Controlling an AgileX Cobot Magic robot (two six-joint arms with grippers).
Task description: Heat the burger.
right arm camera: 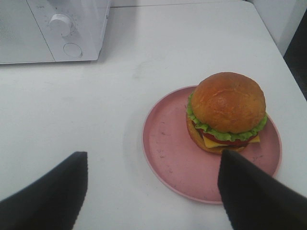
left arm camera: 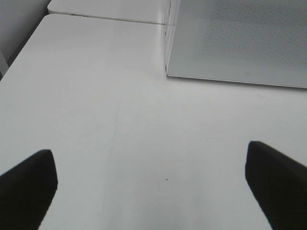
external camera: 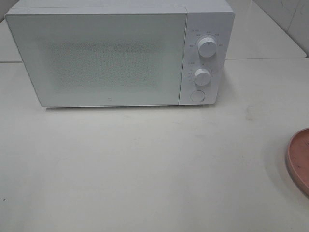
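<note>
White microwave [external camera: 116, 53] sits at the back of the white table [external camera: 145, 164], door shut, so can't tell what's inside. Door [external camera: 96, 58] is a pale dotted panel filling most of the front. Control strip on the microwave's right side: two round knobs, upper knob [external camera: 207, 47] and lower knob [external camera: 202, 76], w/ a round button [external camera: 197, 95] below them.

Pink plate [right arm camera: 182, 153] lies near the table's right edge; in the high view only a slice of its rim [external camera: 298, 159] shows at the frame edge. Burger [right arm camera: 226, 111] stands upright on the plate, set toward one side of it, not centred, narrower than the plate. Golden bun on top, green lettuce frill, red slice and yellow cheese corner showing under it. The rest of the plate is bare pink surface.

Right gripper [right arm camera: 153, 191] hovers over the table just beside the plate, fingers spread wide, holding nothing; one finger [right arm camera: 254, 196] overlaps the plate's near rim in the wrist view, contact unclear. Burger is apart from both fingers.

Left gripper [left arm camera: 153, 182] is over bare table toward the left side, near the microwave's front left corner [left arm camera: 168, 72], fingers wide apart, nothing between them.
</note>
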